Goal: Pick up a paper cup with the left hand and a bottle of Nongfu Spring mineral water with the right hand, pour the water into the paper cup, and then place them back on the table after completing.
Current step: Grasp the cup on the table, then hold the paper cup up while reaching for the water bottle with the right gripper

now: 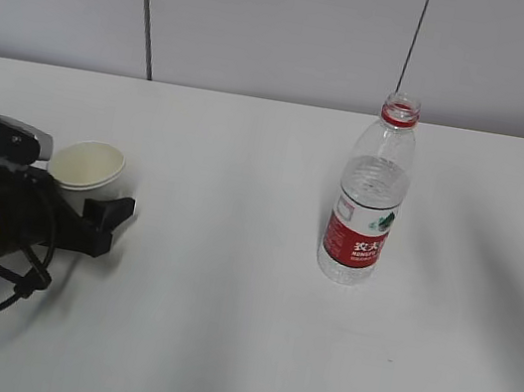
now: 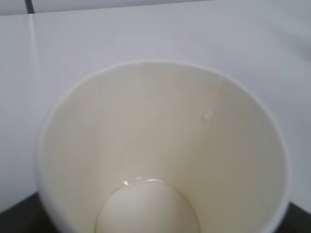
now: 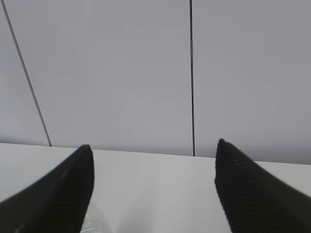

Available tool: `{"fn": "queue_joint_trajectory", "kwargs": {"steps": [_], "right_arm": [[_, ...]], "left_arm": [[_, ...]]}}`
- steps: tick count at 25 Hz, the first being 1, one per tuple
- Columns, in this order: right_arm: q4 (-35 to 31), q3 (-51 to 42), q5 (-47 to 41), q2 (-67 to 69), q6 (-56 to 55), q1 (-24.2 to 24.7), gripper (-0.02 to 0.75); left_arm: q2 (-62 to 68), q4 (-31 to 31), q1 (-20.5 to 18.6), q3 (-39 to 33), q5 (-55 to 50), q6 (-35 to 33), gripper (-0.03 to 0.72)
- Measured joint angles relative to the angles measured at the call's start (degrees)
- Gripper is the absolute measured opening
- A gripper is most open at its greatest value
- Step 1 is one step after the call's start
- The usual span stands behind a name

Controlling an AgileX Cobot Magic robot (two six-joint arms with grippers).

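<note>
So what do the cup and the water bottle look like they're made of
The cup looks like paper: matte, off-white, opaque, with a thin rolled rim; the left wrist view shows a slightly glossy inside, perhaps a coating. The bottle appears to be clear thin plastic: see-through ribbed walls with highlights, a red neck ring, and a glossy red and white label.
</note>
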State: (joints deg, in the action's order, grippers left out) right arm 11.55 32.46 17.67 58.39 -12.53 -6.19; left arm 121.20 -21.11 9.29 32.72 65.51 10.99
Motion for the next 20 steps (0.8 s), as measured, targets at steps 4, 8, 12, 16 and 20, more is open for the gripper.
{"fn": "queue_joint_trajectory", "kwargs": {"steps": [4,8,12,16,20], "right_arm": [[0.0,0.0,0.21,0.0,0.0,0.0,0.572],[0.0,0.0,0.21,0.0,0.0,0.0,0.572],[0.0,0.0,0.21,0.0,0.0,0.0,0.572],[0.0,0.0,0.35,0.0,0.0,0.0,0.572],[0.0,0.0,0.35,0.0,0.0,0.0,0.572]], "left_arm": [[1.48,1.19,0.0,0.0,-0.01,0.09,0.51],[2.09,1.26,0.0,0.0,-0.01,0.17,0.506],[2.09,1.32,0.0,0.0,-0.01,0.28,0.467],[2.09,1.39,0.0,0.0,-0.01,0.28,0.435],[2.09,1.45,0.0,0.0,-0.01,0.28,0.412]]}}
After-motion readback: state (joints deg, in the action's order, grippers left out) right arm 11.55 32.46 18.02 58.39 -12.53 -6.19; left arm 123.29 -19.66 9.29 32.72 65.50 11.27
